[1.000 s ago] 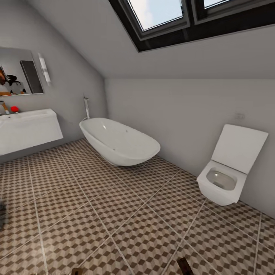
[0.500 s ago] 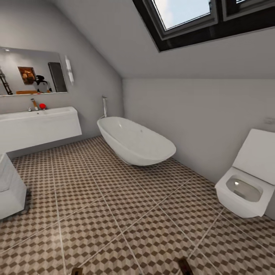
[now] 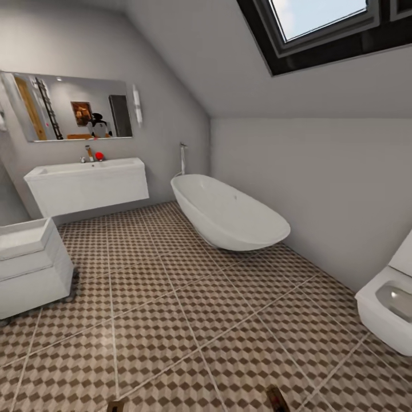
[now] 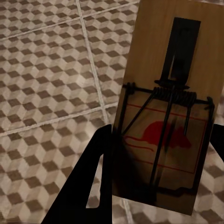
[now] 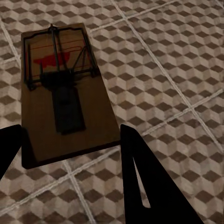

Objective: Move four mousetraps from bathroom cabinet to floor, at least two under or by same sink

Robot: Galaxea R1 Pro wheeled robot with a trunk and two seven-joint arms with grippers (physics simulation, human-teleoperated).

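- Bathroom floor (image 3: 189, 320): cube-patterned tiles in brown, beige and white with pale grout lines, covering the lower half of the head view.
- Bathtub (image 3: 229, 213): white, oval, at centre frame, standing on the tiles against the far wall.
- Sink (image 3: 86, 182): wide white wall-hung vanity at left of centre, with a faucet and a small red item on top; a mirror (image 3: 71, 113) hangs above it.
- White unit (image 3: 28, 266): at the left edge of the head view, standing on the tiles.
- Toilet (image 3: 389, 309): white, at the right edge, partly cut off by the frame.
- Left gripper (image 4: 158, 179): clenched on a mousetrap (image 4: 172, 102) — a tan board with dark spring wire and a red mouse print, held above the tiles at the right of the left wrist view.
- Right gripper (image 5: 70, 154): its dark fingers (image 5: 140, 182) stand on either side of a second mousetrap (image 5: 65, 93), gripping the board's near end; the board sits in the upper left of the right wrist view, over the tiles.
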